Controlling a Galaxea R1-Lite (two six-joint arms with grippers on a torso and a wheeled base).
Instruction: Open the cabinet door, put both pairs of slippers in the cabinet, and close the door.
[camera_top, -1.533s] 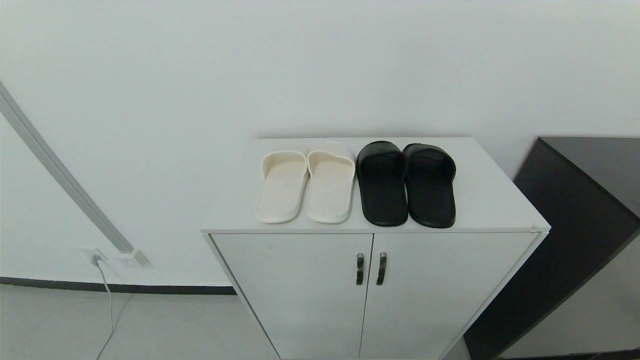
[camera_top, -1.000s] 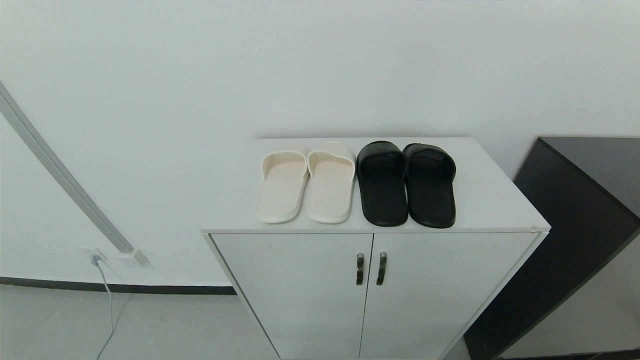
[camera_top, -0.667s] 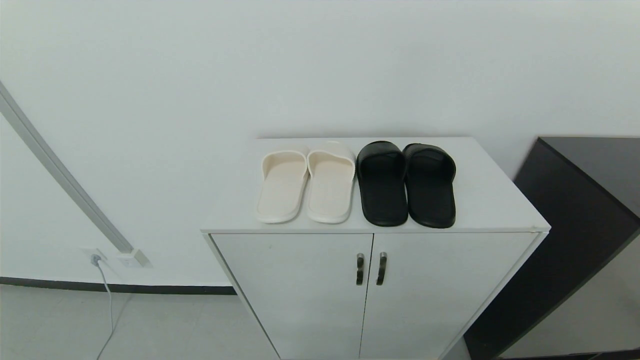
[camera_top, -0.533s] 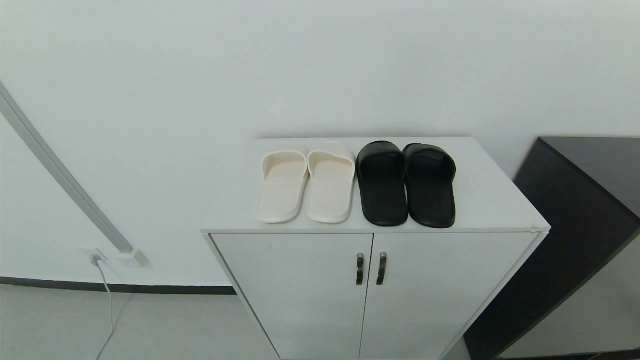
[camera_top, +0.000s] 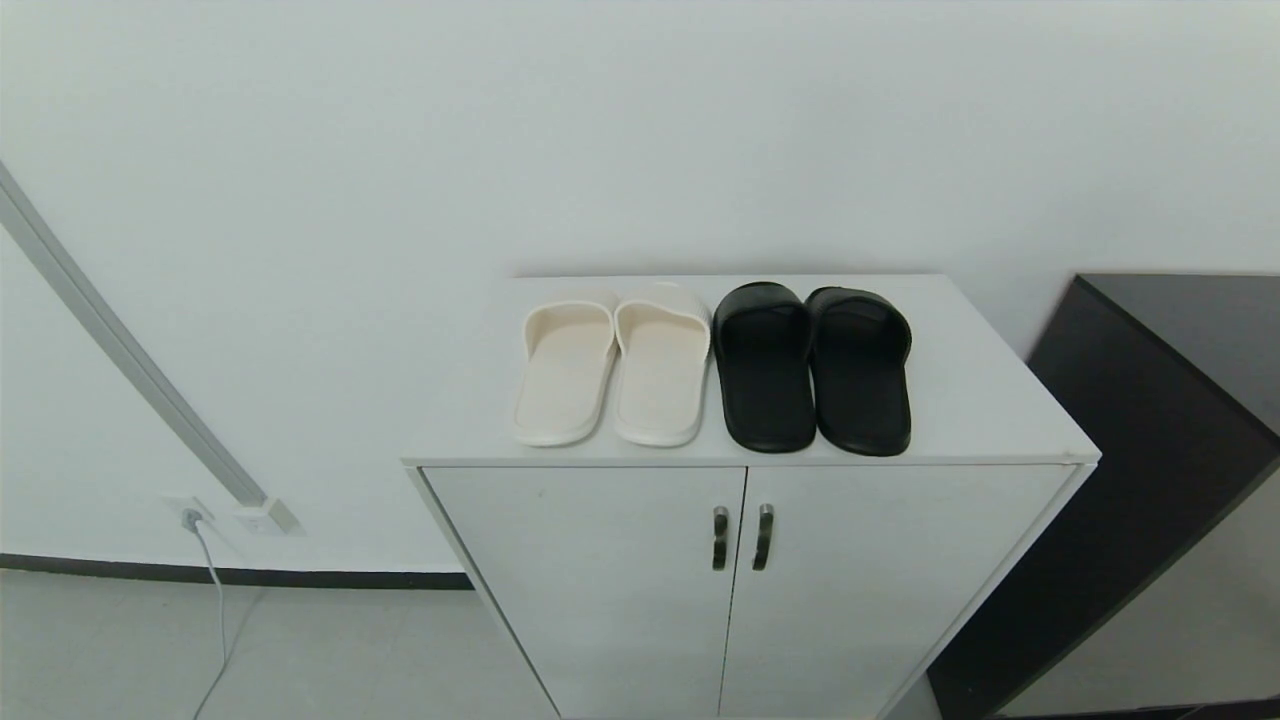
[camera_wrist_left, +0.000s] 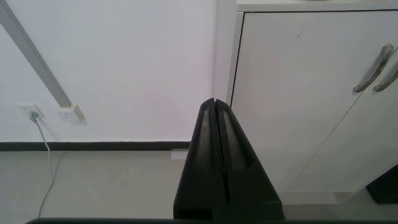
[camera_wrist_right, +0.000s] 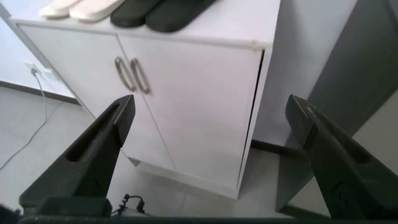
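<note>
Two pairs of slippers lie side by side on top of the white cabinet (camera_top: 975, 405): the cream pair (camera_top: 610, 372) to the left, the black pair (camera_top: 815, 368) touching it on the right. Both doors (camera_top: 600, 560) are closed (handles (camera_top: 719, 538) meet at the middle). My left gripper (camera_wrist_left: 215, 109) has its fingers pressed together, holding nothing; my right gripper (camera_wrist_right: 210, 104) is spread wide, also empty, facing the doors

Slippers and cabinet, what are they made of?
The white slippers and black slippers look like moulded foam or rubber: one-piece, matte, rounded. The cabinet looks like white coated board, smooth and flat, maybe painted wood. Its handles look like metal, with a dull shine.
</note>
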